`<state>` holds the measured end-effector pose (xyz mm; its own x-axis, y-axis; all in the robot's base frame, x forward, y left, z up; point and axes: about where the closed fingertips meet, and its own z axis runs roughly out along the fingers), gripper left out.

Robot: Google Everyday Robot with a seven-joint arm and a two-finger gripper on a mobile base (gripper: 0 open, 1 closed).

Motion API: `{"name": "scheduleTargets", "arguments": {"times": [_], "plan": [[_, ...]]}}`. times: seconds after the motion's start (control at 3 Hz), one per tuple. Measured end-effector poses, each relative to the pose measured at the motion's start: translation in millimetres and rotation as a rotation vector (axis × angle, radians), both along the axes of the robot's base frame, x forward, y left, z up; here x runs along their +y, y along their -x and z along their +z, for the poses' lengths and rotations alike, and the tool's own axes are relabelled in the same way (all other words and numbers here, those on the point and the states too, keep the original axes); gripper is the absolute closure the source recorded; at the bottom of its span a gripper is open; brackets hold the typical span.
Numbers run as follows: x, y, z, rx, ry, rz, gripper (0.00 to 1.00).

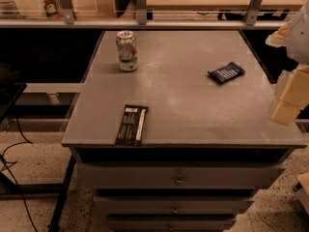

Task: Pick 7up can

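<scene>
The gripper (289, 100) hangs at the right edge of the camera view, over the right border of the grey drawer cabinet's top (193, 115). The 7up can (127, 51) lies well apart from it, across the surface to the left and further back, near the far-left corner. Reaching it looks like a long diagonal sweep leftward and away. The can stands upright with its long axis vertical, so a sideways approach around the body seems the natural one. Whether the gripper is spread or closed cannot be told from here, and nothing is visibly held in it. The can's body is pale white-silver with green and red markings under a silver top. A dark blue snack packet (226, 72) lies between gripper and can, nearer the gripper, and a dark chocolate-bar wrapper (132, 124) sits at the front edge, clear of that path.
</scene>
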<state>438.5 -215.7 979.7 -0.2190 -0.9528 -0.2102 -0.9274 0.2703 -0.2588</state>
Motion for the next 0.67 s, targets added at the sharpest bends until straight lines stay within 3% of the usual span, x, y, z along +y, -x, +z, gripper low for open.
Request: {"name": "scheduleTargets", "arguments": {"times": [0.33,0.67], "plan": [[1,-2,1,-0.003,-0.002,0.002,0.0],[26,-34,0,-0.013,-0.063,0.026,0.0]]}}
